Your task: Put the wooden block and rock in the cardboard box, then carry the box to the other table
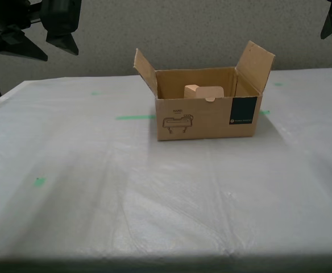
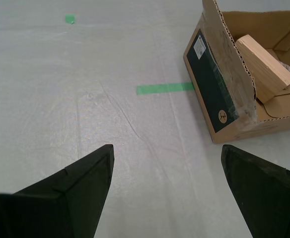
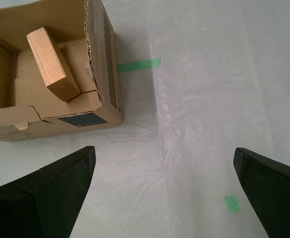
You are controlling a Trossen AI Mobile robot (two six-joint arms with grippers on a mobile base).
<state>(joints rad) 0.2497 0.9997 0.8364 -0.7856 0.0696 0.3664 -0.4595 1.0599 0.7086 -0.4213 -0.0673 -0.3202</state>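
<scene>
My first hand (image 3: 165, 186) and my second hand (image 2: 167, 181) hang spread and empty over the wrinkled whitish plastic-film tabletop (image 1: 98, 187). The brown corrugated cardboard box (image 1: 208, 116) sits beyond, flaps up. The smooth pale wooden block (image 3: 53, 64) leans inside beside the rough pinkish rock (image 2: 288, 69). A lopsided lift could tip both; thin flaps may buckle, film may slide.

cardboard box (image 1: 208, 116): flaps open, on the table (image 1: 98, 187) | wooden block (image 3: 52, 64): tilted inside | rock (image 2: 287, 68): inside, mostly hidden
</scene>
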